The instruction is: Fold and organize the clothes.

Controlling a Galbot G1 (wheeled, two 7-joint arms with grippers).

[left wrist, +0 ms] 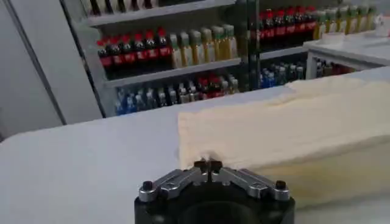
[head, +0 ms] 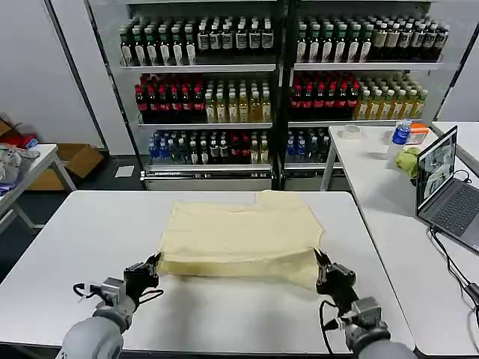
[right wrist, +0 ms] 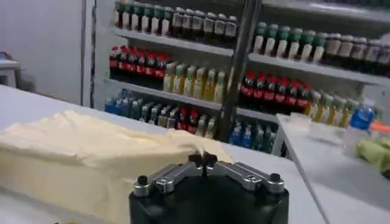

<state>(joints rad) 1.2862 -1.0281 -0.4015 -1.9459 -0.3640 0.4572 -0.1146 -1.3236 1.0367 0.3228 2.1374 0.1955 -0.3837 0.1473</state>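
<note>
Cream-yellow T-shirt (head: 241,237): soft plain fabric, lying partly folded at the middle of the white table (head: 82,239), nearer its far edge than its near one; the near hem is raised off the surface at both corners.
Left gripper (head: 154,262): low over the table toward its near left corner, fingers pinched closed on the shirt's near left corner; the left wrist view shows the tips meeting on the cloth edge.
Right gripper (head: 321,260): toward the near right corner, fingers likewise clamped on the shirt's near right corner.
Surroundings: drinks coolers (head: 277,82) behind the far edge; laptop (head: 447,187) on a neighbouring table.
</note>
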